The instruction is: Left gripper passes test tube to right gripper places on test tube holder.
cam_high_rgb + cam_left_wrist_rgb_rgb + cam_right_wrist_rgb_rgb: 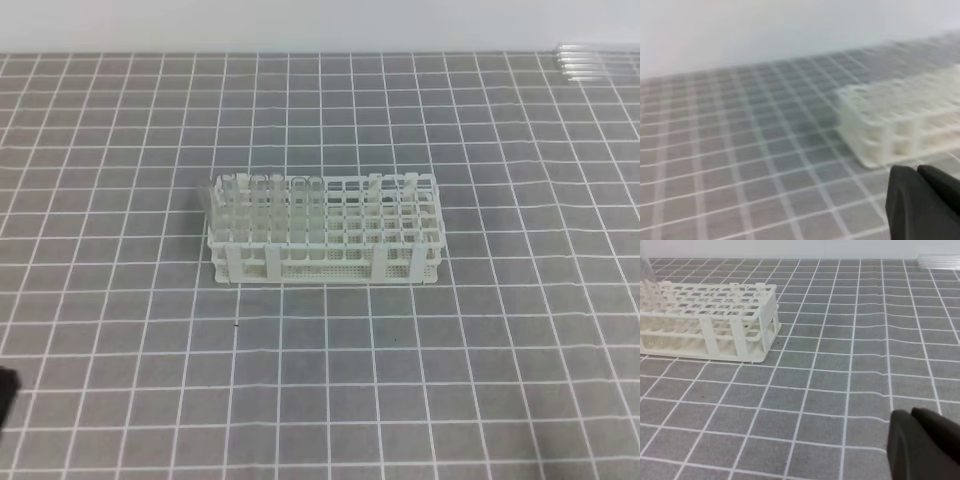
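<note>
Test tubes (598, 62) lie at the tabletop's far right corner, unpicked; holder (325, 230) sits mid-tabletop. My left claw (920, 200) and right claw (922, 442) are both pressed together, empty. Risk: clear glass, easy mis-grab or slip at handover.

The left gripper (925, 200) is cut off by the lower right corner of the left wrist view, only dark finger ends showing. That view is blurred: beyond the jaws the test tube holder (900, 125) is a pale smear running off the right edge. The right gripper (925, 445) is likewise cropped. Far beyond its jaws, clear test tubes (940, 260) run off frame.
</note>
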